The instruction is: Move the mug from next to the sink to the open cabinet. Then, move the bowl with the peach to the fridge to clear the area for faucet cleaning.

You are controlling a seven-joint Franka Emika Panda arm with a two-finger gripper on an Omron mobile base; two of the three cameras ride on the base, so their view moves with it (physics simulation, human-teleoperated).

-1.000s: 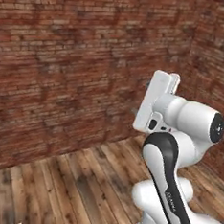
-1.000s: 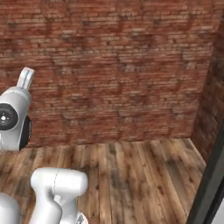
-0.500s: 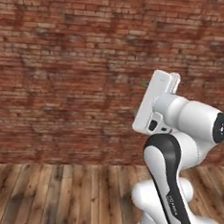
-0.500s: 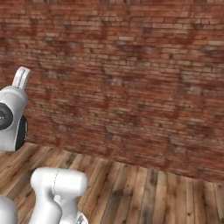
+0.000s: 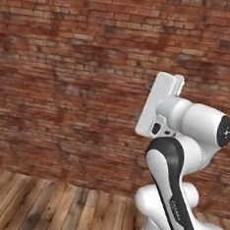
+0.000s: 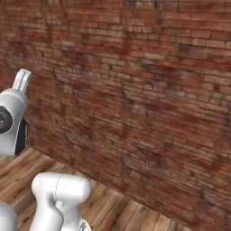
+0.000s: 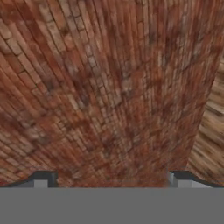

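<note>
The tool (image 7: 109, 177) stands wide open and holds nothing, its two tips far apart before a red brick wall (image 5: 66, 73). A wooden floor (image 5: 45, 207) runs below the wall.

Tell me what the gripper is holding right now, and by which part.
Nothing. In the hand view the gripper stands wide open, with only the brick wall showing between its fingertips.
</note>
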